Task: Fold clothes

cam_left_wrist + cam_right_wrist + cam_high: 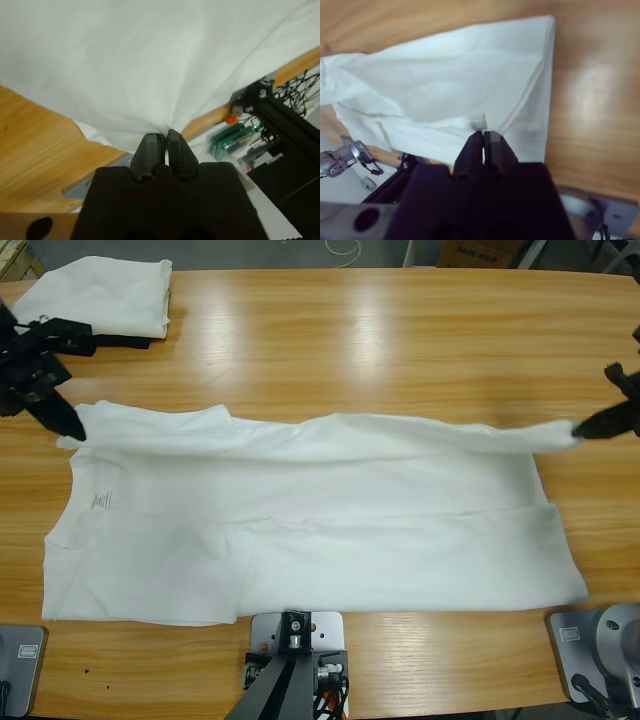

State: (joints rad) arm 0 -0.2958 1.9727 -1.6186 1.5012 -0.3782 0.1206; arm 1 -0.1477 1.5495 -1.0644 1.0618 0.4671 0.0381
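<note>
Table [400,340]: long, wooden. 1 white T-shirt [320,530] lies spread lengthwise across the near half, neck end to the left, hem end to the right. Small dark chest lettering [100,502] shows near the left end. The shirt's far edge is lifted into a taut ridge running left to right between the 2 grippers; the near part lies flat on the wood, with a sleeve folded in at near left.

Left gripper [72,428]: at the left edge of the table, jaws closed and pinching the shirt's far-left corner. In the left wrist view the cloth [150,65] fans out from the closed tips [163,137].

Right gripper [585,430]: at the right edge, jaws closed on the shirt's far-right corner, which is drawn to a point. The right wrist view shows fabric [450,85] bunched at the tips [482,135].

Far-left corner of the table: a folded white garment [105,295] resting on something dark, well apart from the spread shirt.
</note>
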